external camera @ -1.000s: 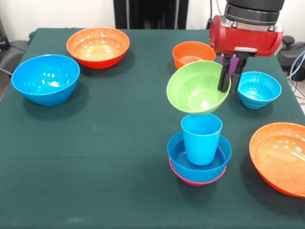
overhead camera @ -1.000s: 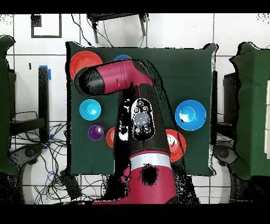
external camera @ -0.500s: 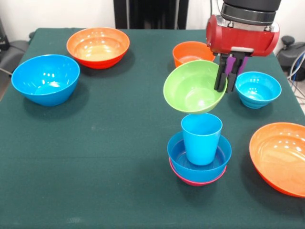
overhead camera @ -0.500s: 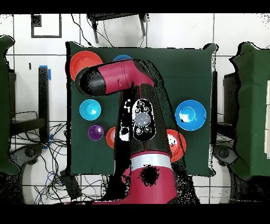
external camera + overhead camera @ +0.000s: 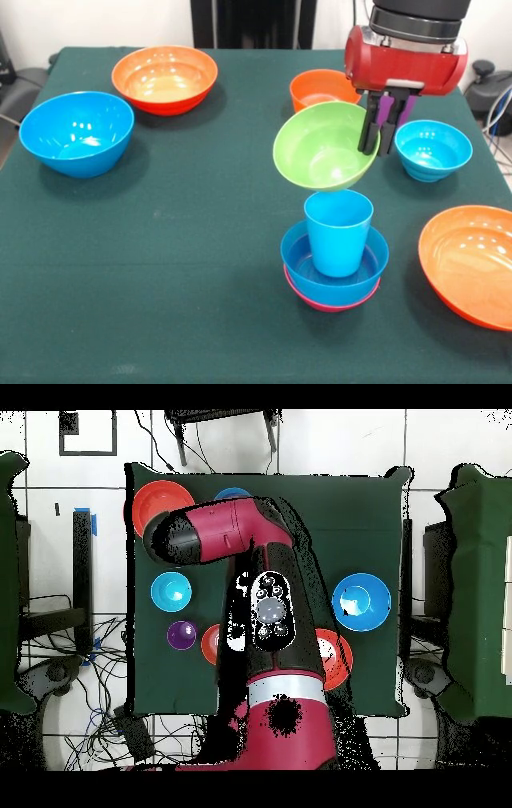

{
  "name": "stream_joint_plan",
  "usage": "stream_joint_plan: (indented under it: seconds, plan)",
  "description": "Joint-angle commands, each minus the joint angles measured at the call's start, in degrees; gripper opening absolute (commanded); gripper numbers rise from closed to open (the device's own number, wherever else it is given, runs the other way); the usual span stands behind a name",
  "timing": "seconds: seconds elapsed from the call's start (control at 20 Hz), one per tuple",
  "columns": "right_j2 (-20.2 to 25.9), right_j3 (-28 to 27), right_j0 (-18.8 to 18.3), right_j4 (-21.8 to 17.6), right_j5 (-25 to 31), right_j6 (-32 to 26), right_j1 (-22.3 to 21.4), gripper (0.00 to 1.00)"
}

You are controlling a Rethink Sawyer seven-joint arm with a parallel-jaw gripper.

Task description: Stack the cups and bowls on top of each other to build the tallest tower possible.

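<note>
Front view: across the table (image 5: pixel 160 264), close, angled down, facing the robot at top. Overhead view: high above, straight down, base at bottom, turned half round. Shared: table, large blue bowl (image 5: pixel 77 132) (image 5: pixel 361 601).

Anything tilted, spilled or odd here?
Only the green bowl: the gripper pinches it by its rim, so it hangs tilted above the blue cup on the stack. Nothing is spilled or visibly damaged.
</note>
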Motion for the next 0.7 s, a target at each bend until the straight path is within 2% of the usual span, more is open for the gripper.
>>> stream_joint_plan:
  seconds: [0.05, 0.7]
  plan:
    - [1.0, -0.9, 0.5, 0.3, -2.8, 5.8, 3.1, 0.0]
    - [1.2, -1.4, 0.5, 0.6, -2.3, 5.4, 3.3, 0.0]
